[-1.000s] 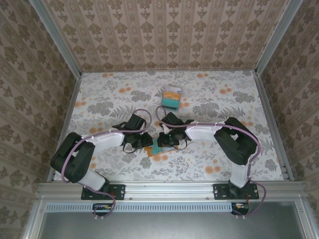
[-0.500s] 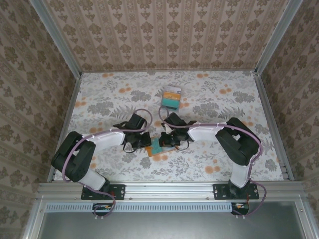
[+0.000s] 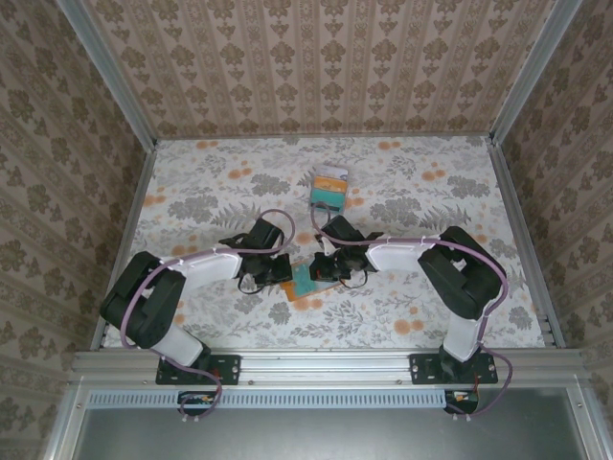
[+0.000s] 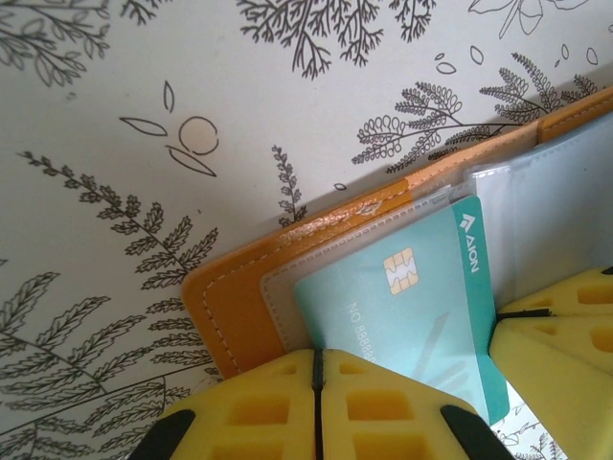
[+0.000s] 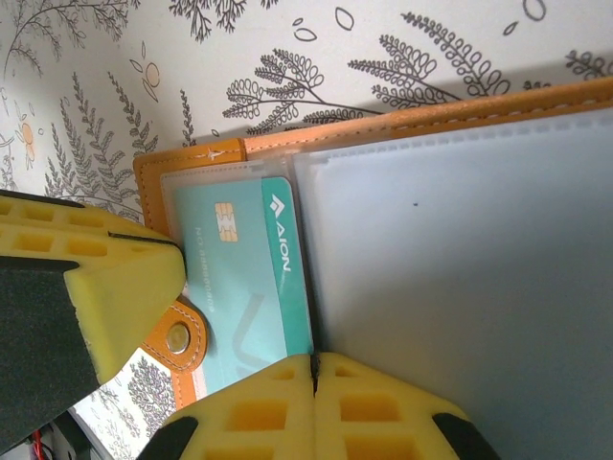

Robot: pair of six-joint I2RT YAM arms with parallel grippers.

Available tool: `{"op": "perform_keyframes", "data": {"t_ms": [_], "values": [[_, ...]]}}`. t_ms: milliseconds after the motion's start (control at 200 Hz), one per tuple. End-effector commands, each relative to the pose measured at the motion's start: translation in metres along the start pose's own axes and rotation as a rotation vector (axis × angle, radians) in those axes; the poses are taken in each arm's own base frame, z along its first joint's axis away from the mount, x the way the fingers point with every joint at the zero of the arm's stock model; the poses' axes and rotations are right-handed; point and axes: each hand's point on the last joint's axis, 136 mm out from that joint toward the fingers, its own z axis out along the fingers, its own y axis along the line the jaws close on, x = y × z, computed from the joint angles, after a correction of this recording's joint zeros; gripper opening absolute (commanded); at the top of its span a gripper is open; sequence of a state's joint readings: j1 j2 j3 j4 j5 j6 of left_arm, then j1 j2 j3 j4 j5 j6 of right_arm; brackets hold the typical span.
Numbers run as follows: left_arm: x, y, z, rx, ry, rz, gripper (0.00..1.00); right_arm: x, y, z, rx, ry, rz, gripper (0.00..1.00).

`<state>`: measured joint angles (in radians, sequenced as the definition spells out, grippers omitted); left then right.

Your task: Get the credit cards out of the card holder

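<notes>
Firstly, table: covered with a floral cloth, patterned walls on three sides
Left arm: stretched from its base to the middle of the near half
Right arm: stretched to the same place from the other side
Card holder: lies open and flat on the table, between and under the two grippers, orange cover below, clear sleeves on top
Loose cards: small stack of teal, orange and whitish, well apart from the holder, toward the back wall
Teal card: sits in the end sleeve, chip side up, one end hidden under the yellow pads
Left gripper: fingers pressed together on the holder beside the teal card; if they pinch something, I cannot tell
Right gripper: fingers pressed together, where the teal card's sleeve meets the next pale sleeve
Snap tab: orange, metal stud, at the teal card's edge
</notes>
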<state>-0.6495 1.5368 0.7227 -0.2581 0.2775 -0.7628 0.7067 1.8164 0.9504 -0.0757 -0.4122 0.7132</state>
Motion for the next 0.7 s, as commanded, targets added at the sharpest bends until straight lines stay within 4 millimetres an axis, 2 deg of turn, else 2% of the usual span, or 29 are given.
{"op": "perform_keyframes", "data": {"t_ms": [0, 445, 695], "values": [[0.012, 0.013, 0.004, -0.061, 0.050, 0.011, 0.08, 0.005, -0.005, -0.003, 0.006, 0.013, 0.027, 0.09], [0.011, 0.012, 0.004, -0.066, 0.052, 0.020, 0.08, 0.004, -0.016, -0.012, 0.024, -0.007, 0.035, 0.04], [0.011, 0.009, 0.006, -0.059, 0.058, 0.028, 0.08, 0.003, -0.007, -0.003, -0.037, 0.009, 0.033, 0.23]]}}
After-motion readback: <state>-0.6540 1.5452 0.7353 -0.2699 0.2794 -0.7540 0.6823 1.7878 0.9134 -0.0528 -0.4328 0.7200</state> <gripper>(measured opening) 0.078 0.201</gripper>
